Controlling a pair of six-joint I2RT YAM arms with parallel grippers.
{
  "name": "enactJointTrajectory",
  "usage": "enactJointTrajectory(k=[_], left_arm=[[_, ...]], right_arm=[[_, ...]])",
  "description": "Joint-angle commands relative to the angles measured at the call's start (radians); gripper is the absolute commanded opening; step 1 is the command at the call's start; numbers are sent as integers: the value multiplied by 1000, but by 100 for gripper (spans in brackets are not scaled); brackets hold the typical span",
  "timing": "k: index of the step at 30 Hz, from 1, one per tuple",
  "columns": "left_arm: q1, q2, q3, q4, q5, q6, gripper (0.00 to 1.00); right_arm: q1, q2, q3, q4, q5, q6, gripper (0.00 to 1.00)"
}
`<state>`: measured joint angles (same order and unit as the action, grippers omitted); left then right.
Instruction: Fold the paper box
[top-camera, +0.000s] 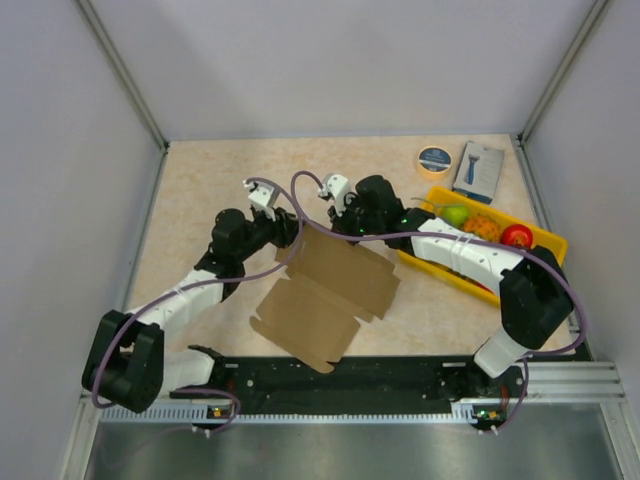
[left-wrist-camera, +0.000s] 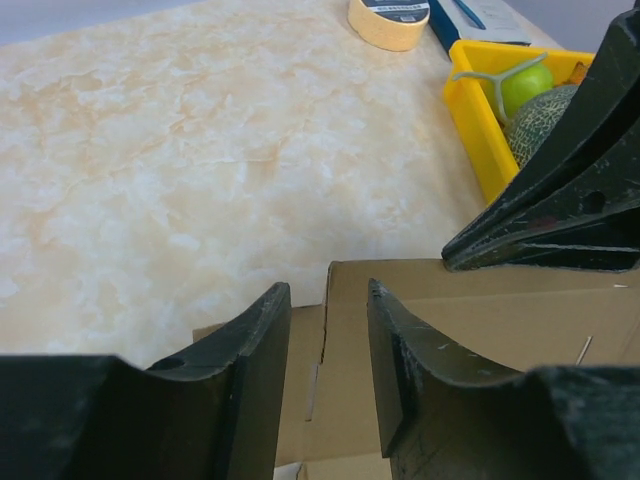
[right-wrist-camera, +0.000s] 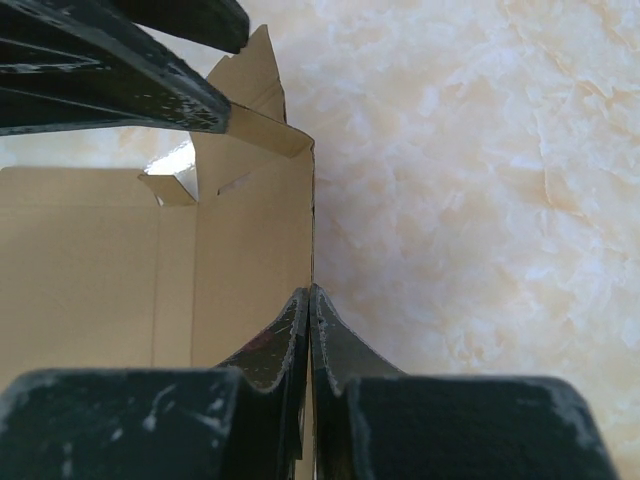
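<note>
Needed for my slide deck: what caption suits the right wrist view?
Right gripper shut on a raised panel edge of the paper box, marbled table beyond.

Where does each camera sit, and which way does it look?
Top: above and behind the arms, looking down at the brown cardboard paper box on the beige table; both arms show.
Left wrist: on the left arm, facing the yellow plastic tray; the left gripper open.
Right wrist: on the right arm, looking along the box; the right gripper pinches its edge.
Shared: both wrist views show the box and the other gripper.
</note>
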<state>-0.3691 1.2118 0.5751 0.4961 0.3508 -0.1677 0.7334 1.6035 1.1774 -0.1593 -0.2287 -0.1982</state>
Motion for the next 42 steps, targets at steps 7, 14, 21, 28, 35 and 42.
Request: enactJointTrajectory(k=[7, 14, 21, 28, 35, 42], left_arm=[[-2, 78, 74, -11, 54, 69, 32], [-4, 89, 69, -13, 70, 79, 33], [-14, 94, 66, -24, 31, 115, 8], [-16, 77, 26, 50, -35, 88, 0], [-16, 32, -35, 191, -223, -25, 0], [-24, -23, -152, 395, -438, -156, 0]], right_arm=[[14, -42, 8, 53, -32, 13, 0], [14, -36, 7, 55, -29, 14, 0], [14, -50, 7, 64, -29, 59, 0], [-64, -117, 7, -6, 118, 301, 22], [-116, -214, 115, -276, 428, 665, 71], [-129, -247, 156, -505, 359, 1385, 58]])
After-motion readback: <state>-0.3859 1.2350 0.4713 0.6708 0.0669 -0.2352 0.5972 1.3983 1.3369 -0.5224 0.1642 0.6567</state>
